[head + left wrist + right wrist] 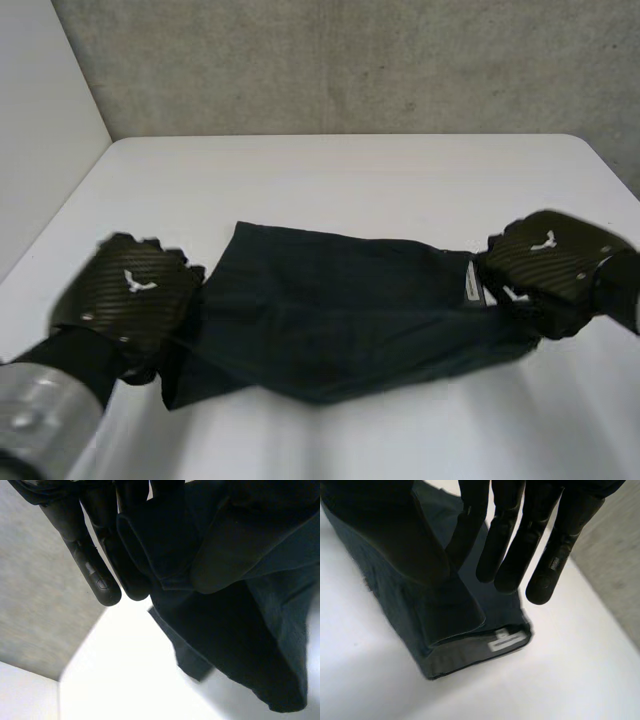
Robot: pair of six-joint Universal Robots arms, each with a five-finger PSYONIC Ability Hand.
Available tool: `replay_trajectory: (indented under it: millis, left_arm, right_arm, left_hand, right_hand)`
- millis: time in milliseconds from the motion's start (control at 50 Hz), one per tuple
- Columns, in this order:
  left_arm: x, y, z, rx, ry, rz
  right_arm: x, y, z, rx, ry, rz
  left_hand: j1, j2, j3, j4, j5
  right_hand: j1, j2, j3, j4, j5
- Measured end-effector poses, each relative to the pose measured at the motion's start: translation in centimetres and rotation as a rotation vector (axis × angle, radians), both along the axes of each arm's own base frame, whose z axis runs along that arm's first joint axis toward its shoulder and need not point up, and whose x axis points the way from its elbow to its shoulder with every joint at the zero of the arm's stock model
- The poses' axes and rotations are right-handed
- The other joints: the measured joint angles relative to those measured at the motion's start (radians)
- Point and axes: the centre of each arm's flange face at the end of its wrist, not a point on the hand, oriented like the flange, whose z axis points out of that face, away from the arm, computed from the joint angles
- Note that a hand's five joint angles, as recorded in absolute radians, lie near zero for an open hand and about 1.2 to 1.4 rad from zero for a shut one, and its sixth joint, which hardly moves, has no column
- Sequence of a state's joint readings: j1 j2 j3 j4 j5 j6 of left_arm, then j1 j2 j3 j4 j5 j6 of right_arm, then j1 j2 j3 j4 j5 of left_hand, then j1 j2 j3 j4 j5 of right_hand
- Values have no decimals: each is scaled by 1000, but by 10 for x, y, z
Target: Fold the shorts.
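At shorts (330,310) ends, both robot hands (125,290) (550,260) pinch-tight.

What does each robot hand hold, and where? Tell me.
Both hold the dark teal fabric shorts: left robot hand pinches one end, right robot hand pinches the waistband end beside the white label.

This looks like a robot lab or test cell. A plain white table (350,180) stands against a rough grey wall (350,60), with a white panel (40,120) on one side. Two black machine hands, the left hand (130,290) on a grey-jointed arm (35,415) and the right hand (555,262), hold shorts (340,320) between them.
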State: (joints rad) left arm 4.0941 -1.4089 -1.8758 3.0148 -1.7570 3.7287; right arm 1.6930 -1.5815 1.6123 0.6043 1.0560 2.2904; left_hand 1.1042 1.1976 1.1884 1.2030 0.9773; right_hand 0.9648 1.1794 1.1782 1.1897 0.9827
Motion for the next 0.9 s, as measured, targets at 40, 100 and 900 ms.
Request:
replay_trajectory:
  millis: [40,100,900]
  left_arm:
    - [-4,-9,-9,16,-9,9]
    - [-9,-26,-21,26,-14,28]
    - [-98,-233,-123,-326,-154,96]
  right_arm:
    - [1,-5,-8,24,0,-4]
    - [2,-11,-16,46,-1,-11]
    - [87,-169,-130,-294,-65,-159]
  left_hand:
    - [0,0,0,0,0]
    - [0,0,0,0,0]
    - [-210,-299,-287,-305,-243]
  right_hand:
    - [0,0,0,0,0]
    - [0,0,0,0,0]
    - [-2,-22,-21,-28,-3]
